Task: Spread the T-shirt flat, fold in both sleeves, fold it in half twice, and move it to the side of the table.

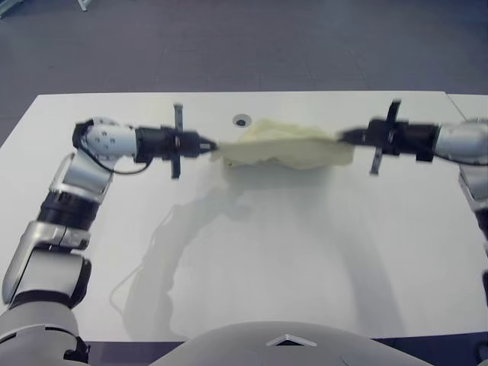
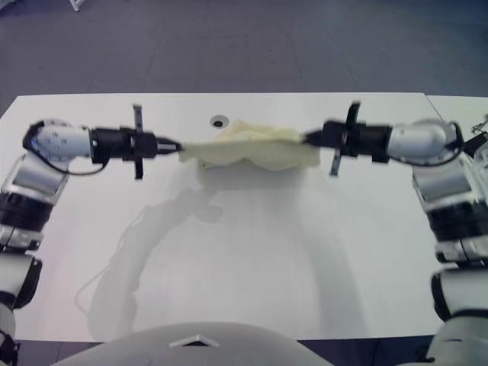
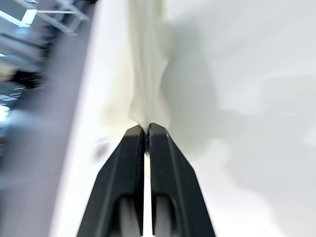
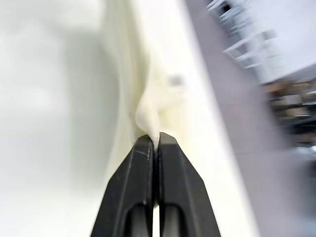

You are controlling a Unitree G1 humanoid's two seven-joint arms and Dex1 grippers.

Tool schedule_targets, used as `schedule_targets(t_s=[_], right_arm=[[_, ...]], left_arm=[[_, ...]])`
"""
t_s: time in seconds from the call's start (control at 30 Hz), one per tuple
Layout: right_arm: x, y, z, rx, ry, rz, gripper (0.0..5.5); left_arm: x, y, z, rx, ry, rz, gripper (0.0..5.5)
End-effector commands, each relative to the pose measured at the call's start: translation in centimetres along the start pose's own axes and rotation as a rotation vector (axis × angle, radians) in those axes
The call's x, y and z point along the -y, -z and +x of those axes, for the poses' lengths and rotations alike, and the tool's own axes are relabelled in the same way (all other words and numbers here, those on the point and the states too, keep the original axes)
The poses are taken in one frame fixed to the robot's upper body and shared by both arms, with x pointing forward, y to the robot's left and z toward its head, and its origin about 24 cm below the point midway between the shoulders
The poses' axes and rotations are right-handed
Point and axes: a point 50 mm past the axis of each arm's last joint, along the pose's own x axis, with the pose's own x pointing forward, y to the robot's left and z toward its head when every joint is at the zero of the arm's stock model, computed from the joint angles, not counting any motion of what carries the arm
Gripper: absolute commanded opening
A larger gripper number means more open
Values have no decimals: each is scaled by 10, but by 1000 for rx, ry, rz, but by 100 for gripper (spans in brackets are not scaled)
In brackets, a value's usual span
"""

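Left eye view: the T-shirt (image 1: pixel 286 149), pale yellow, is held bunched & stretched between both grippers over the far-centre part of the white table (image 1: pixel 305 267). It is seen as a crumpled band w/ folds, not spread flat. Its lower edge sags toward the tabletop; whether it touches cannot be told. The L end of the cloth is pinched by the left gripper (image 1: pixel 212 148), the R end by the right gripper (image 1: pixel 341 137). Both arms are pointed inward toward each other, approx. level.

Left wrist view: the black fingers (image 3: pixel 123 173) are closed almost together, w/ a thin fold of fabric clamped at the tips. Right wrist view: the same is seen, w/ that arm's fingers (image 4: pixel 133 187) pressed tight on a pinch of cloth.

A round hole (image 1: pixel 242 120) in the tabletop is located just beyond the shirt, toward its L end. Dark grey floor (image 1: pixel 229 46) is seen past the far table edge.
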Motion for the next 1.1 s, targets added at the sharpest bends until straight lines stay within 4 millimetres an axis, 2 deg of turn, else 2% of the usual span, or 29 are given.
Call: schedule_targets(t_s=[0.03,0.13,0.23,0.4,0.53,0.6,0.67,0.73,0.8,0.83,0.93,1.03,1.1], right_arm=[[-140,-57,-15,39,-735,222,0],[-141,-49,-14,-21,-689,243,0],[-154,-42,-17,-87,-697,278,0],[-158,-60,-23,-71,-697,356,0],[-145,-73,-30,-49,-647,383,65],[-135,-83,-36,-10,-618,385,103],[-122,-92,-46,25,-577,381,136],[-108,-91,-53,24,-509,373,165],[-99,-83,-53,-14,-426,352,188],[-95,-77,-51,-38,-373,345,204],[-90,-51,-36,-146,-210,326,252],[-101,-28,-27,-237,-167,319,303],[-106,-18,-21,-260,-144,330,334]], left_arm=[[125,-55,-28,61,718,-201,2],[126,-51,-25,29,689,-193,2],[132,-49,-22,-1,681,-196,2],[148,-66,-25,53,719,-269,2],[137,-72,-24,94,631,-313,73],[128,-73,-30,120,622,-359,112],[106,-72,-40,172,566,-428,146],[71,-67,-47,221,396,-450,176],[37,-61,-45,264,207,-424,201],[23,-57,-39,264,116,-403,216],[-14,-36,0,182,-143,-316,267],[-30,-21,47,114,-267,-252,320],[-33,-11,69,80,-288,-217,352]])
